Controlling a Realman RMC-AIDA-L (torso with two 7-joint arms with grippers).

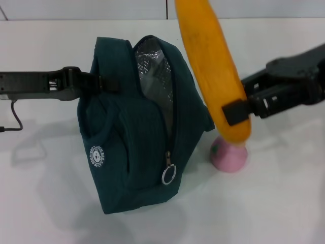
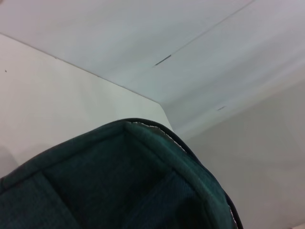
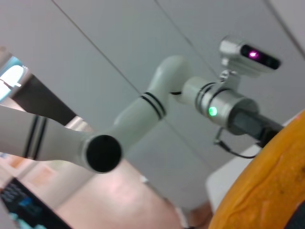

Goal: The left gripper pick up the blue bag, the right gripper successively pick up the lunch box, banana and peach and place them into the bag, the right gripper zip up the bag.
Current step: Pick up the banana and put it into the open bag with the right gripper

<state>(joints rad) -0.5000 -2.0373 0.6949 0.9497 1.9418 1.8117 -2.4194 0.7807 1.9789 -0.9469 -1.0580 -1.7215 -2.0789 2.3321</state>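
Note:
The blue bag (image 1: 132, 147) is a dark teal zip bag standing upright on the white table, its zipper open and the silver lining showing at the top. My left gripper (image 1: 104, 83) reaches in from the left and is shut on the bag's upper left edge; the left wrist view shows the bag's fabric (image 2: 119, 186). My right gripper (image 1: 237, 112) comes from the right and is shut on the banana (image 1: 213, 66), held nearly upright in the air just right of the bag's opening. The banana's skin (image 3: 267, 191) fills a corner of the right wrist view. The pink peach (image 1: 229, 154) rests on the table below the banana. The lunch box is out of view.
A white table (image 1: 284, 203) spreads all around the bag, with a wall behind it. A black cable (image 1: 15, 119) lies at the left edge. The right wrist view shows my left arm (image 3: 157, 105) and a camera (image 3: 250, 55) against the wall.

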